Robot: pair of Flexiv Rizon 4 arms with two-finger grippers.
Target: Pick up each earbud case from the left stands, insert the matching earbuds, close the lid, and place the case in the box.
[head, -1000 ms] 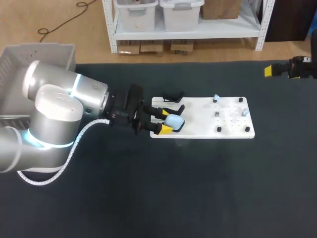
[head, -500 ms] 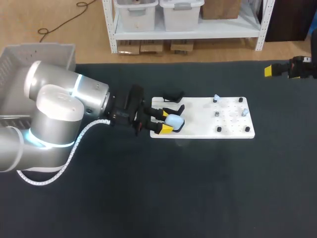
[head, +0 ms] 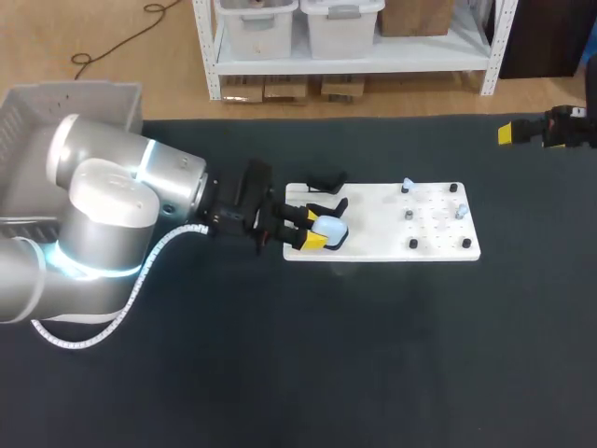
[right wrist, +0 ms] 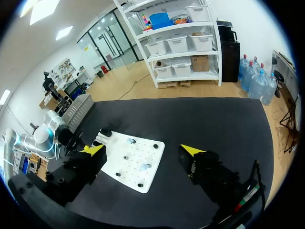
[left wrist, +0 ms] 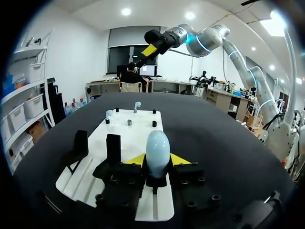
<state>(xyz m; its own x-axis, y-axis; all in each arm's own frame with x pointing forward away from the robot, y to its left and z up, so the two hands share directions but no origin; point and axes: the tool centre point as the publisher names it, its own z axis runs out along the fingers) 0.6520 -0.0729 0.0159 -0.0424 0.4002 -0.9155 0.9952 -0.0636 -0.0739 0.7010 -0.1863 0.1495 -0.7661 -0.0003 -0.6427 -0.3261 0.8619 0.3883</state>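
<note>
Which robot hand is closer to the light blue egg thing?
Left. The left gripper is shut on the earbud case; the right gripper hangs open far past the white board.

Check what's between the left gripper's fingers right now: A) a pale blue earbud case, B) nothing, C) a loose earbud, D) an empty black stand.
A: in the left wrist view the pale blue earbud case stands upright between the yellow tips of the left gripper, whose fingers touch it on both sides.
</note>
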